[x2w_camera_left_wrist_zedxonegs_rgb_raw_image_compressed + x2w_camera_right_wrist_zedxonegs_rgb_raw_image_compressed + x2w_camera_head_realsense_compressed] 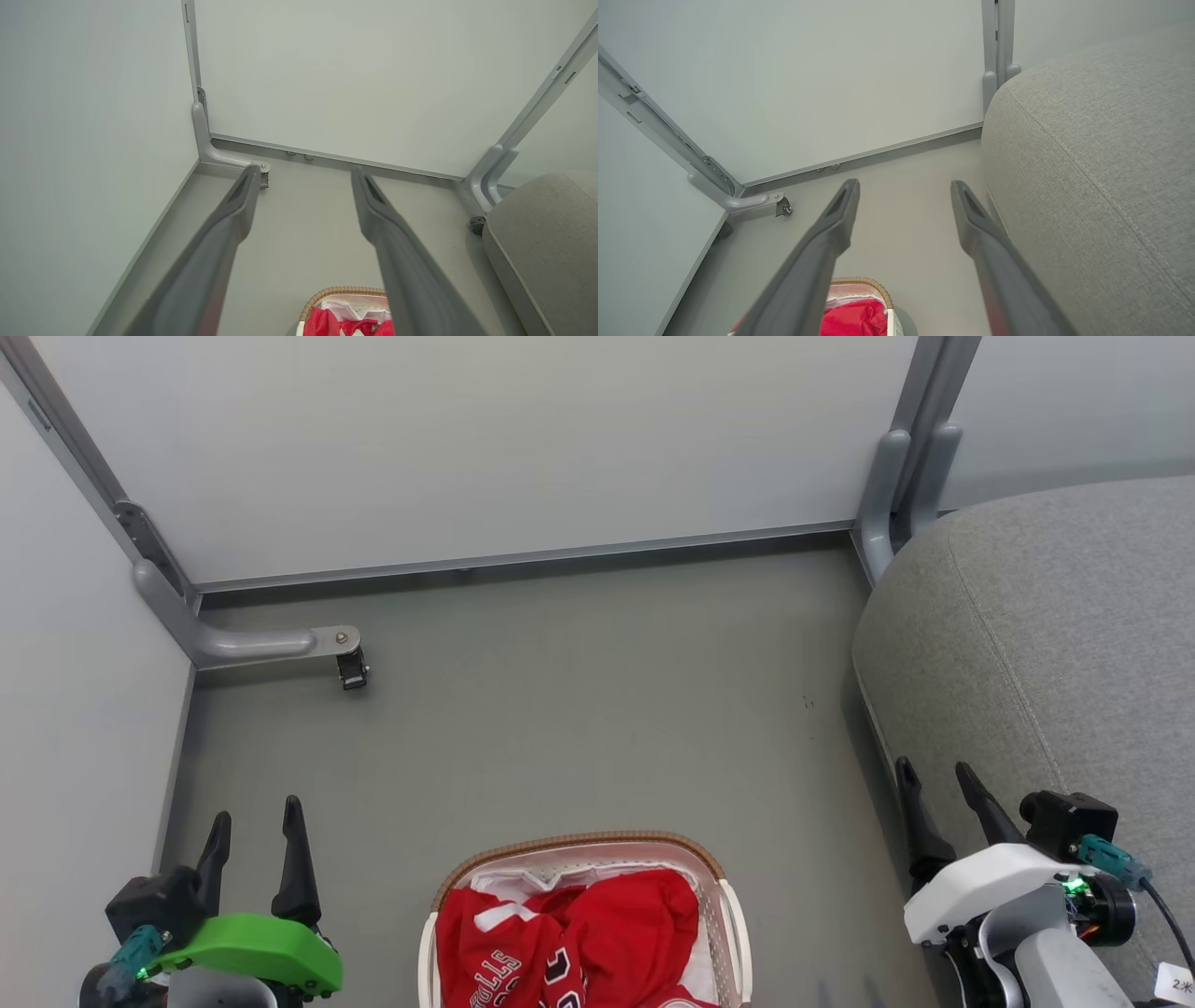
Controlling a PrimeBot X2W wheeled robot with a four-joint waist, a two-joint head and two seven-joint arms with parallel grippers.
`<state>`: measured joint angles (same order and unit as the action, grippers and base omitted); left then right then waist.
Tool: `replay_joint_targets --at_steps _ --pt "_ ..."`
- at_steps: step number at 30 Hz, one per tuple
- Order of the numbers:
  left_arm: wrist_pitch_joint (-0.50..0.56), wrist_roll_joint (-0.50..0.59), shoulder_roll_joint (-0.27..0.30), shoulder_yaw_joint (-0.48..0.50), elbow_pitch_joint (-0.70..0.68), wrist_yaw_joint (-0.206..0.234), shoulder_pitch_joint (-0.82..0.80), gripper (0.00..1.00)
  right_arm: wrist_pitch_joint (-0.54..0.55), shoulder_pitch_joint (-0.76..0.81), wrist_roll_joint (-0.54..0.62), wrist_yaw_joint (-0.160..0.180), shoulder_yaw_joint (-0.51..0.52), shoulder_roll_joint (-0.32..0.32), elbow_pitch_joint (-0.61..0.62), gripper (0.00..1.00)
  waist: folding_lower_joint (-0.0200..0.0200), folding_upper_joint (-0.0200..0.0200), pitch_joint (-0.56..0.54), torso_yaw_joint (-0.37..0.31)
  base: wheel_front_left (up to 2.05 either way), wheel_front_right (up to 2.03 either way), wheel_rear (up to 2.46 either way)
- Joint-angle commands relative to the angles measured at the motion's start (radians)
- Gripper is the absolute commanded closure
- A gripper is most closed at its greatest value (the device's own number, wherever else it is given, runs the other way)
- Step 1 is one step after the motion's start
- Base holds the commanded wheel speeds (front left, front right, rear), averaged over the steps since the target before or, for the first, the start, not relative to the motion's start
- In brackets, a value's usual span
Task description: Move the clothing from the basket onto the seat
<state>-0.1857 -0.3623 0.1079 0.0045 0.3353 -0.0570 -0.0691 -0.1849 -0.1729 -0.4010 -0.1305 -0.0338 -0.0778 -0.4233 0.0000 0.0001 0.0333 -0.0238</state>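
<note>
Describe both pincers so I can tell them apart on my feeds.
Left pincer: two long dark tapered fingers on a bright green housing, black camera block with teal plug. Right pincer: same fingers, white housing, green light, black cable, small white label.

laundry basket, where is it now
In the head view the laundry basket sits on the floor at bottom centre, between the left gripper and right gripper, left of the grey seat.

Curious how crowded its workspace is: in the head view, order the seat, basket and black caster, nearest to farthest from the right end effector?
1. Seat, just beside the right end effector.
2. Basket, to its left, bottom centre.
3. Black caster, far left near the wall.
</note>
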Motion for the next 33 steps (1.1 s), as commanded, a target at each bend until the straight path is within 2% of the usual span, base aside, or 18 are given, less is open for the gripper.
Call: replay_joint_targets --at_steps 1,28,33 --pt "-0.009 0.032 0.000 0.003 -0.006 -0.004 0.009 0.00 -0.010 0.005 0.025 0.000 0.005 -0.003 0.001 0.00 0.0000 -0.0001 -0.001 -0.001 0.00 0.00 0.00" --pt "-0.064 0.273 -0.011 0.000 0.006 -0.020 0.005 0.00 -0.064 -0.021 0.248 0.000 -0.021 -0.007 -0.051 0.00 0.0000 -0.0001 0.024 -0.007 0.00 0.00 0.00" --pt "-0.073 0.296 -0.017 -0.013 0.017 -0.038 -0.001 0.00 -0.072 -0.031 0.283 0.000 -0.025 -0.007 -0.054 0.00 0.0000 -0.0001 0.041 -0.009 0.00 0.00 0.00"
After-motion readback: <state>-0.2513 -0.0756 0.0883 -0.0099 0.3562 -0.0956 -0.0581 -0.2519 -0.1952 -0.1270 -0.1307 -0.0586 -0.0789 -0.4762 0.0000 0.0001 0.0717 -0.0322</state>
